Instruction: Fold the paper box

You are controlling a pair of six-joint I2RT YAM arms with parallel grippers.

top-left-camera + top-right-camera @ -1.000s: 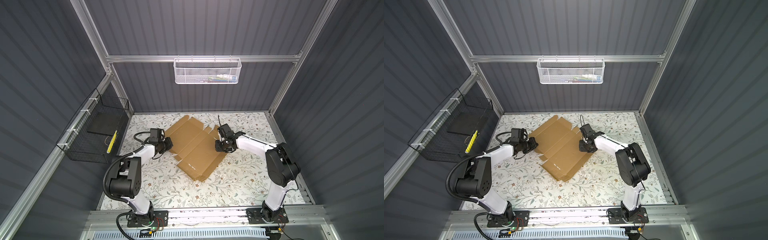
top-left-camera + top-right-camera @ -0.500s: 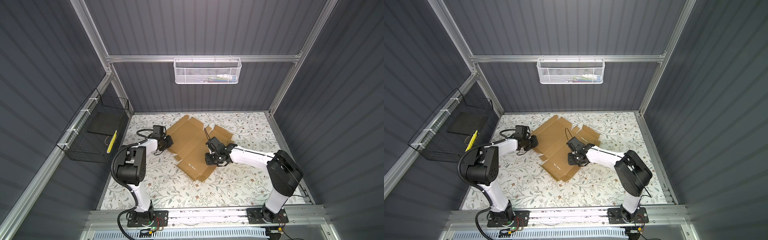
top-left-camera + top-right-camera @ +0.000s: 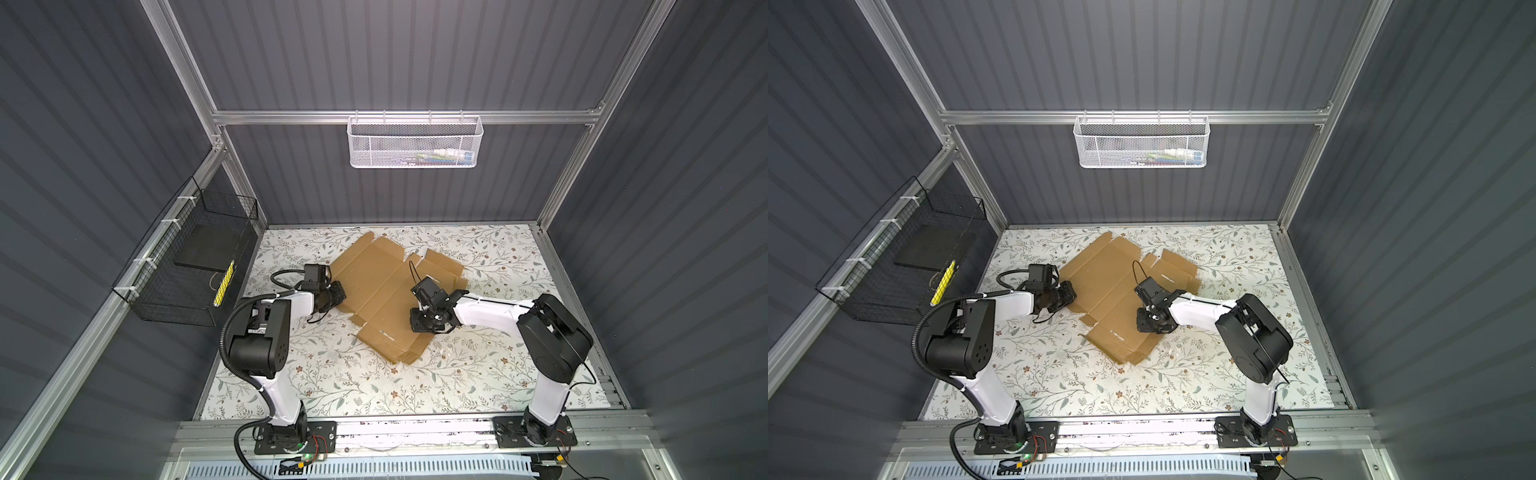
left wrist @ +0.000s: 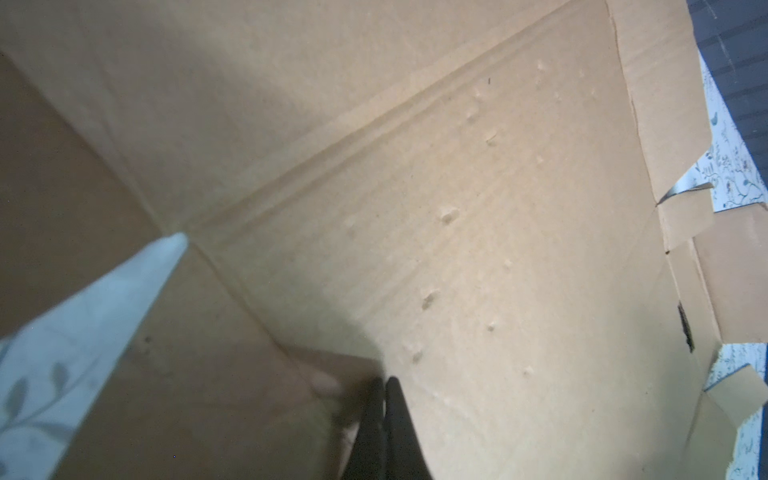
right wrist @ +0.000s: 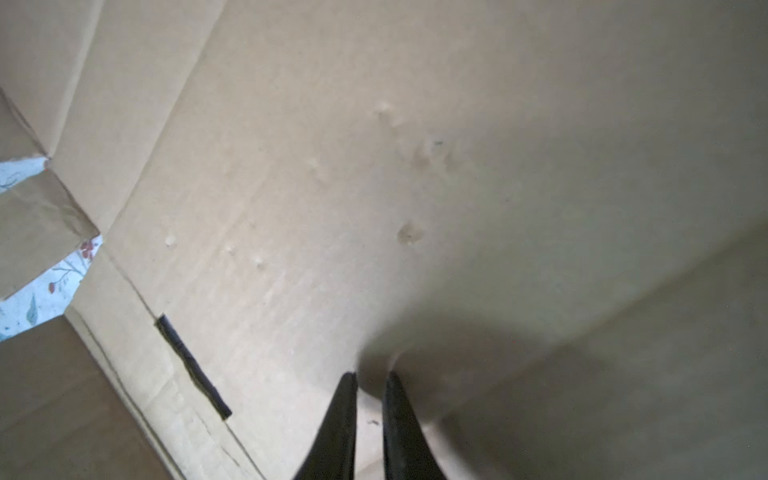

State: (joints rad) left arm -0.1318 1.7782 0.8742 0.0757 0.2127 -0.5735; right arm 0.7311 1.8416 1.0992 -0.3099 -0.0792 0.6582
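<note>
The floral desk (image 3: 332,374) carries the paper box (image 3: 374,282), a mostly flat sheet at centre frame in both top views. The left gripper (image 3: 337,296) has its fingers (image 4: 399,415) pressed together at the sheet's left edge. The right gripper (image 5: 370,378) has its fingers (image 5: 340,424) slightly apart and empty, over the middle panel.

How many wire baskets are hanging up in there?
2. A white basket hangs on the back rail; a black basket hangs on the left wall. Nothing suggests another is hidden.
</note>
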